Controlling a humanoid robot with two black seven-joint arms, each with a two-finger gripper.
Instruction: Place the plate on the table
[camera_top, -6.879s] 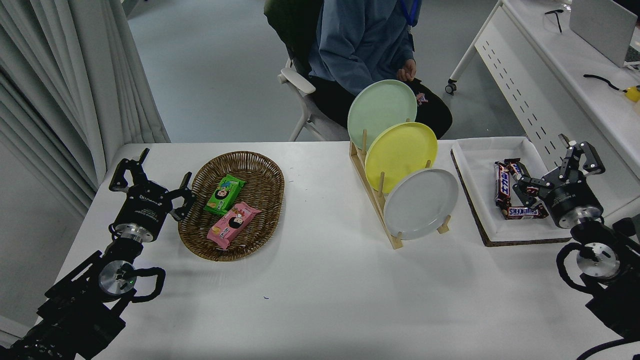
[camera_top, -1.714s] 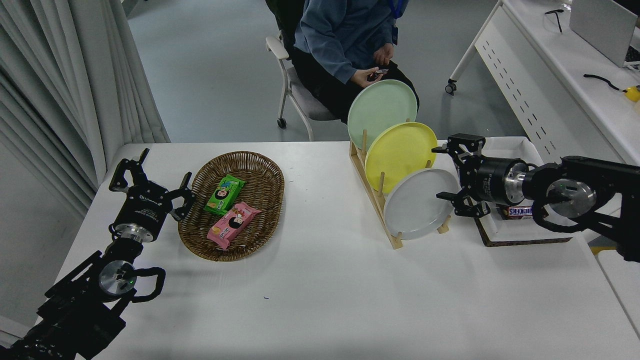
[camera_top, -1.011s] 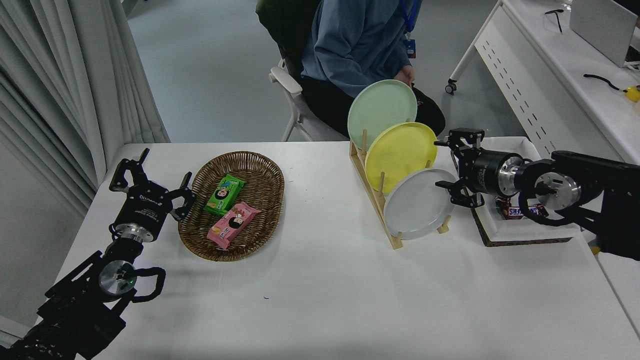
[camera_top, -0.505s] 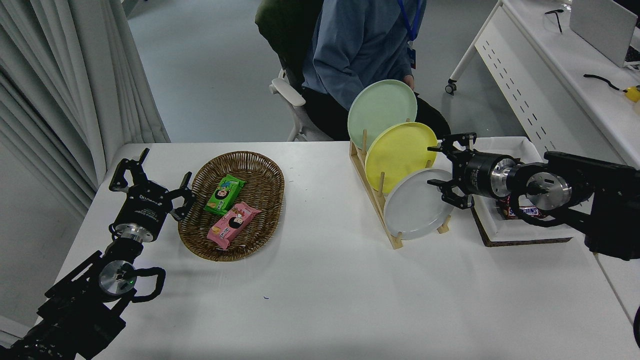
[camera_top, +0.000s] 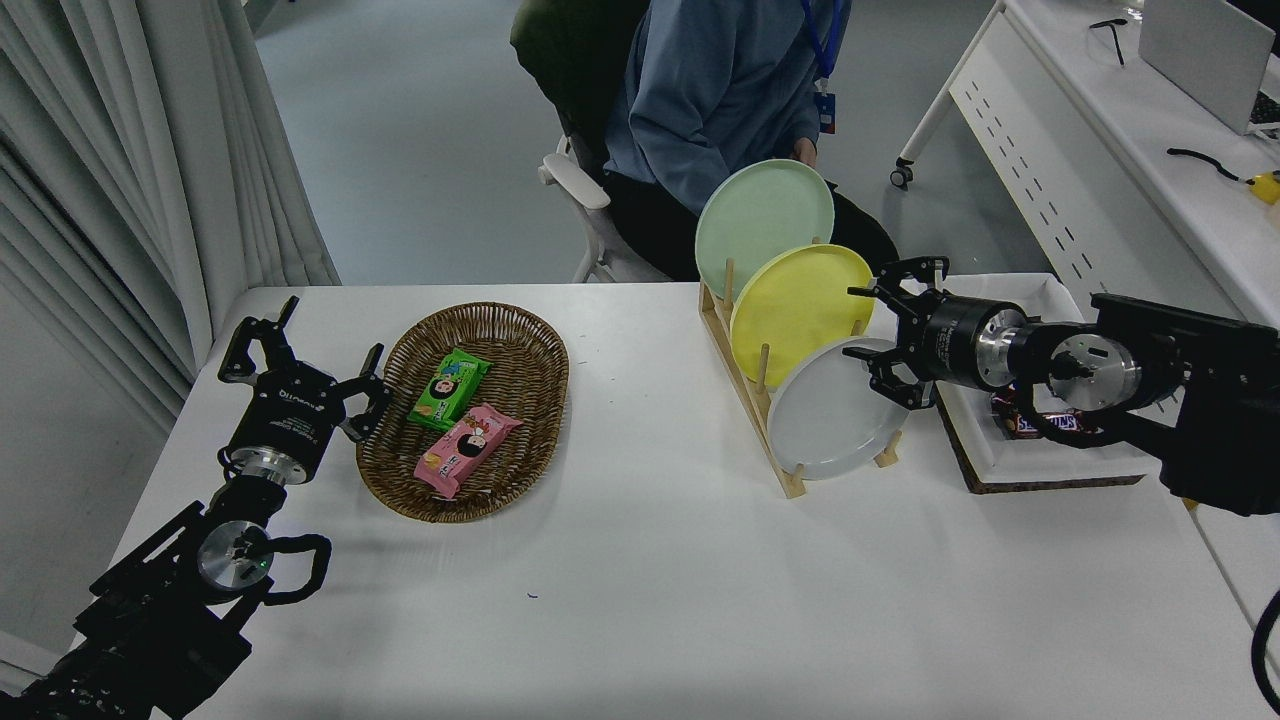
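So the white table sits by grey curtains, with a person in a blue top seated at the far side and a white desk off to the right. A wooden rack holds three plates on edge: pale green plate, yellow plate, and the light-grey plate nearest. The right gripper comes in sideways, jaws partly closed, lower finger over the grey plate's upper right rim, nothing gripped. The left gripper sits parked, fingers apart, beside a wicker basket.
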